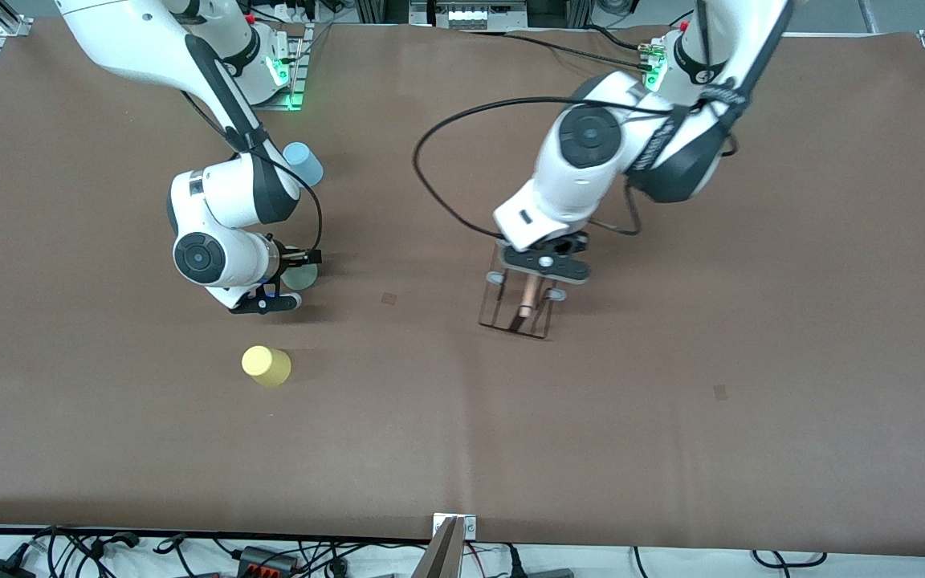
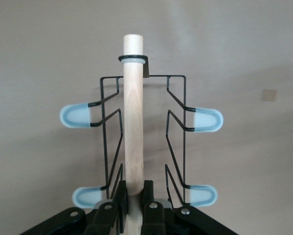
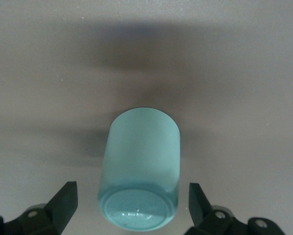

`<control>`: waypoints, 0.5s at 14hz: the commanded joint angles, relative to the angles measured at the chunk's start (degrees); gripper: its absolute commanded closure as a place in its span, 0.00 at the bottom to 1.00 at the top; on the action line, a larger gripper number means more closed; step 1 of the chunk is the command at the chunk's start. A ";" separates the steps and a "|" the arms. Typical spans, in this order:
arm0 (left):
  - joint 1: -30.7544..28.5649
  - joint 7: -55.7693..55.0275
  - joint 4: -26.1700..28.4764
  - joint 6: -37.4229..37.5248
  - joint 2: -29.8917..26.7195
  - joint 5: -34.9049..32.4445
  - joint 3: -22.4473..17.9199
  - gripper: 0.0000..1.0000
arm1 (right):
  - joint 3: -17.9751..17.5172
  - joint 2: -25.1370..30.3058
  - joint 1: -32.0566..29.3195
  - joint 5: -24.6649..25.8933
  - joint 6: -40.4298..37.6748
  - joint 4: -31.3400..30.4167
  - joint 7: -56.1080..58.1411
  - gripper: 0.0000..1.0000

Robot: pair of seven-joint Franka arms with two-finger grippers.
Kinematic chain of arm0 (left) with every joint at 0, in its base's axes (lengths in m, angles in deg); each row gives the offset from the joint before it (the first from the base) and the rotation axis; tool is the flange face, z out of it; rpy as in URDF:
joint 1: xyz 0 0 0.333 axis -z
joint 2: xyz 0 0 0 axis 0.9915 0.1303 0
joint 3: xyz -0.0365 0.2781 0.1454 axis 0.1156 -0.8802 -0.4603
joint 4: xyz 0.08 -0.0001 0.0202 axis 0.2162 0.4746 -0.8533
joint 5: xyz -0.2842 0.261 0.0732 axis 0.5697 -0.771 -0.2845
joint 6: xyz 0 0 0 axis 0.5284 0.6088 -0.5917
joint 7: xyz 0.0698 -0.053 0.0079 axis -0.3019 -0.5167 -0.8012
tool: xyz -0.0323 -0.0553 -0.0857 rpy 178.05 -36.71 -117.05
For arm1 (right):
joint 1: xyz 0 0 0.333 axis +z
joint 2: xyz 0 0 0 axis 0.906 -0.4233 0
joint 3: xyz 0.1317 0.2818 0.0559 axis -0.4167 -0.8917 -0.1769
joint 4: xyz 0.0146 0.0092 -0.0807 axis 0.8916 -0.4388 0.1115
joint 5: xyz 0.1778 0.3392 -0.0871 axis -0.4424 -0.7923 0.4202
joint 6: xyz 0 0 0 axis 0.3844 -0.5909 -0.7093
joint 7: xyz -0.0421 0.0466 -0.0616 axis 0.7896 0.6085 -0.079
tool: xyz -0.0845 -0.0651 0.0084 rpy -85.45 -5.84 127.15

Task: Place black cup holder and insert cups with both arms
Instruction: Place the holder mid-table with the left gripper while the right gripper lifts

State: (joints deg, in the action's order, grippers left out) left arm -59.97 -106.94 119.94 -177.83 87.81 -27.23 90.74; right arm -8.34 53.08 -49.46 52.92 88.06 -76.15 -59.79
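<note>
Two steps are in hand at once. In the middle of the front view, a little toward the frame's right, the left gripper (image 1: 543, 277) pinches the light wooden rod (image 2: 133, 117) of the black cup holder (image 1: 517, 303), its fingers (image 2: 120, 198) pressed tight on either side of the rod near its lower end in the left wrist view. The wire frame and its blue-tipped pegs (image 2: 207, 120) hang square to the gripper. The base is still above the brown counter (image 1: 671, 401).

At the frame's centre left, the right gripper (image 1: 290, 277) is spread wide around the pale green cup (image 3: 140, 176), which stands upside down on the counter. The right wrist view shows a finger on each side of the cup with clear gaps, so nothing is gripped yet.

The light blue cup (image 1: 303, 163) stands higher in the frame, partly hidden by the right arm. The yellow cup (image 1: 266, 365) sits lower in the frame, nearer the front camera, well apart from the holder.

Judging from this, the holder is being placed and the first cup pickup is about to begin. The next move calls for the left arm to set the holder down and let go, and for the right gripper to close squarely on the green cup's wall, then lift it and carry it over to a peg.
</note>
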 commanded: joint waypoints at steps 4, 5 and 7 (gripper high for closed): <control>6.28 -10.19 -7.46 1.47 5.73 -0.09 -0.34 1.00 | -0.28 0.18 -0.46 -0.87 -0.10 -0.03 -0.55 0.56; 6.29 -11.42 -7.46 1.47 5.73 0.00 -0.34 1.00 | -0.28 0.53 -0.20 -0.87 -1.32 0.94 -0.55 0.64; 7.24 -14.58 -7.55 1.30 6.51 -0.09 -0.34 1.00 | -0.28 1.06 0.07 -0.87 -7.71 6.36 -0.55 0.71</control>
State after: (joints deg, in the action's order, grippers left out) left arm -53.51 -118.68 114.83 -177.81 93.42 -27.23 90.73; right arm -8.35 53.07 -49.52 52.91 86.02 -74.30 -59.85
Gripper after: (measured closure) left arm 0.846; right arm 0.339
